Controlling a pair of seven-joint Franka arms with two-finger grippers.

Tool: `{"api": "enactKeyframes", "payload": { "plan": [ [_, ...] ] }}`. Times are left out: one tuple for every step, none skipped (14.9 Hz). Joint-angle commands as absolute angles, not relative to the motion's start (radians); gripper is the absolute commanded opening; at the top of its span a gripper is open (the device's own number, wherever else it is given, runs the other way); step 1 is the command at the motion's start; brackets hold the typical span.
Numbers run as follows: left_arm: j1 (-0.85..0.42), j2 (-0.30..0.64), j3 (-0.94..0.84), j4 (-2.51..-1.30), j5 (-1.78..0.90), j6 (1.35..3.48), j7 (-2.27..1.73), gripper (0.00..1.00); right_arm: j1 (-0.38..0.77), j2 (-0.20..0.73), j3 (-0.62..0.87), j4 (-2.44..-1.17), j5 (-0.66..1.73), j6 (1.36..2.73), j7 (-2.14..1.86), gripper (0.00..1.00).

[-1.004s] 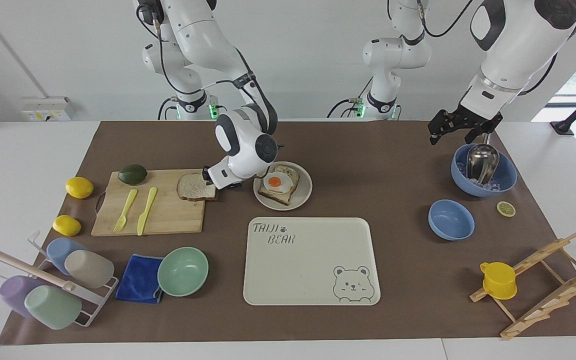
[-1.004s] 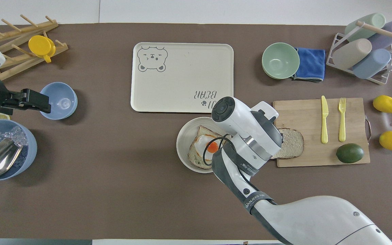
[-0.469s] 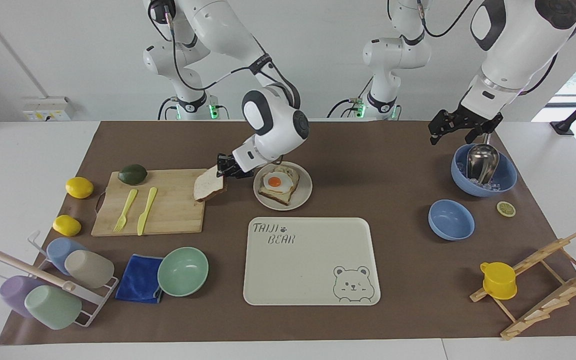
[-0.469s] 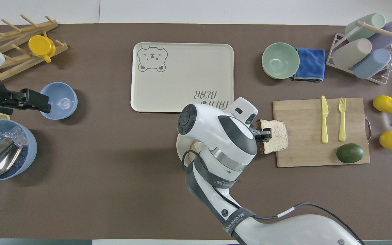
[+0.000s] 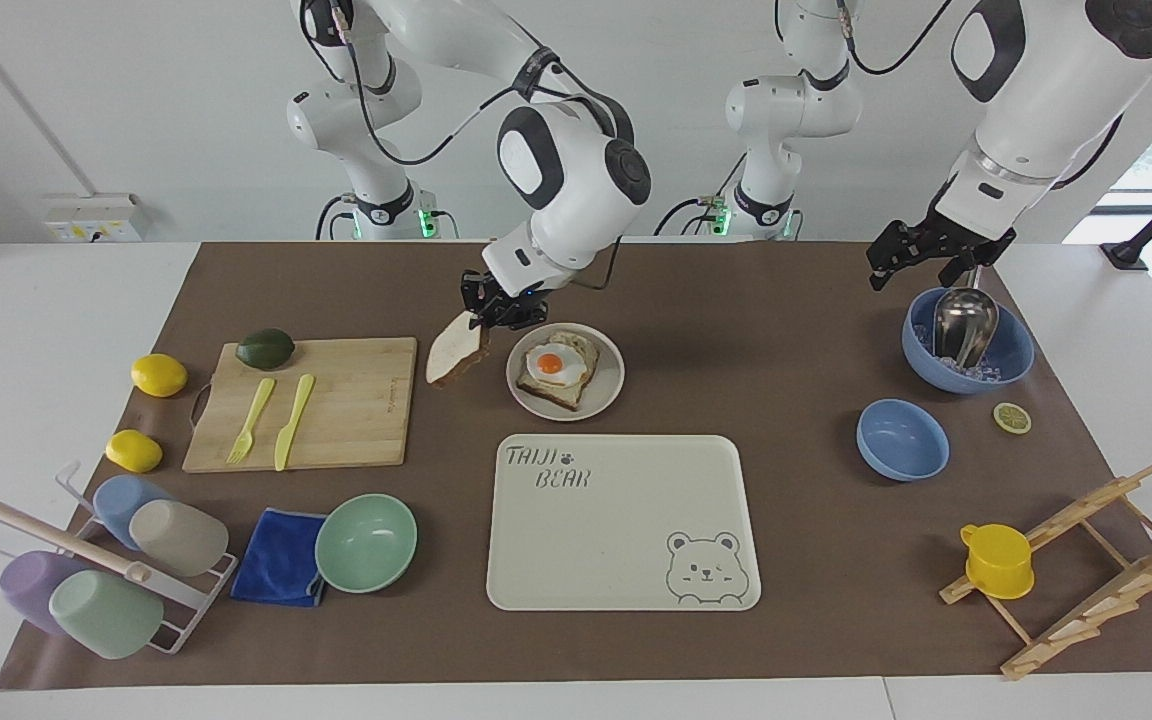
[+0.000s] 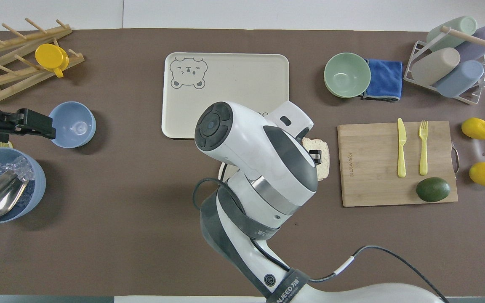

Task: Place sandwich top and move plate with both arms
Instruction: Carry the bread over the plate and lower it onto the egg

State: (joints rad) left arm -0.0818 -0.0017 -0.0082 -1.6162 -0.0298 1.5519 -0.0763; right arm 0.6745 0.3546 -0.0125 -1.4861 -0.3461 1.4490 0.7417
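The right gripper point(image 5: 502, 312) is pinching the sandwich top point(image 5: 456, 352), which is dangling tilted in the air at nine o'clock of the plate point(image 5: 609, 389), between it and the cutting board point(image 5: 356, 420). The left gripper point(image 5: 921, 262) is waiting, jaws spread, over the empty blue bowl point(image 5: 1011, 365).

Matt brown paper mat point(image 5: 756, 330), smooth wooden cutting board point(image 5: 336, 405), shiny metal scoop point(image 5: 961, 325).

White table point(image 5: 56, 320) under a brown mat point(image 5: 736, 330), plate point(image 5: 608, 392) at centre, tray point(image 5: 626, 530) at 6 o'clock, cutting board point(image 5: 356, 420) at 9, 2 blue bowls point(image 5: 901, 440) at 3.
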Motion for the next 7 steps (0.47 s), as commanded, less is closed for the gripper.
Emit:
{"api": "enactKeyframes", "payload": {
  "plan": [
    [-0.06,-0.018,-0.014,-1.626,-0.017,1.554,-0.068,1.0,0.68,0.391,0.021,-1.439,-0.308,1.466,0.739,0.0],
    [-0.054,-0.018,-0.014,-1.626,-0.017,1.554,-0.066,1.0,0.68,0.397,0.047,-1.431,-0.296,1.471,0.745,0.0],
    [-0.049,-0.018,-0.014,-1.626,-0.017,1.554,-0.066,1.0,0.677,0.397,0.06,-1.433,-0.247,1.488,0.761,0.0],
    [-0.048,-0.018,-0.014,-1.626,-0.017,1.554,-0.066,1.0,0.678,0.397,0.061,-1.434,-0.217,1.511,0.767,0.0],
    [-0.046,-0.018,-0.014,-1.626,-0.017,1.555,-0.066,1.0,0.683,0.397,0.061,-1.446,-0.21,1.523,0.769,0.0],
    [-0.046,-0.018,-0.014,-1.626,-0.017,1.555,-0.066,1.0,0.678,0.399,0.063,-1.453,-0.209,1.525,0.767,0.0],
    [-0.045,-0.018,-0.014,-1.626,-0.017,1.555,-0.066,1.0,0.678,0.4,0.063,-1.456,-0.196,1.534,0.767,0.0]
  ]
}}
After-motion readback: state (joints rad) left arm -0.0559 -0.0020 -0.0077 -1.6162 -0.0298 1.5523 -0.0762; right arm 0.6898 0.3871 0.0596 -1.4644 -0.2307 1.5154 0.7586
